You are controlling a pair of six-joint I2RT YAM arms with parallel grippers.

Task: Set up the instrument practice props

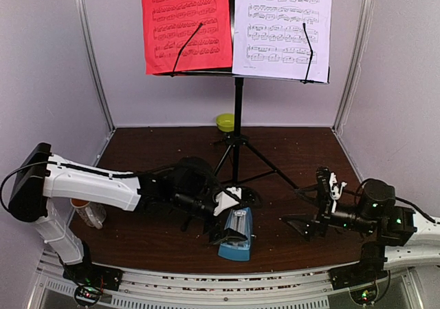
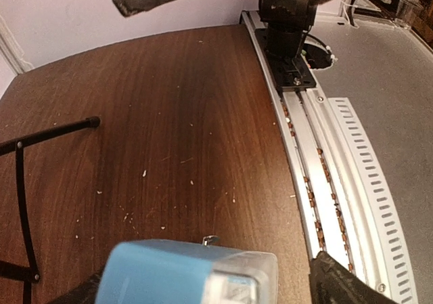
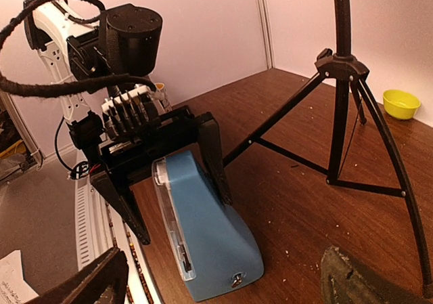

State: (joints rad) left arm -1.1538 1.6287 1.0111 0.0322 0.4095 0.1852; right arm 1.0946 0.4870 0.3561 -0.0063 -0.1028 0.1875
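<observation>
I'm seeing the L gripper (image 3: 183,216) hanging over the blue metronome (image 1: 234,249). Its jaws are standing wide and straddling the top: one finger just beside the blue body, the other apart from the clear cover, so no clamping. The metronome is sitting on the table (image 1: 158,154) near the front edge, just in front of the music stand (image 1: 238,109) legs. The red sheet (image 1: 185,20) and white sheet (image 1: 282,27) are resting side by side on the stand, red on L. A yellow bowl (image 1: 225,122) is sitting behind the pole. The R gripper (image 1: 309,206) is hovering R of the legs, jaws wide, nothing btwn them.
</observation>
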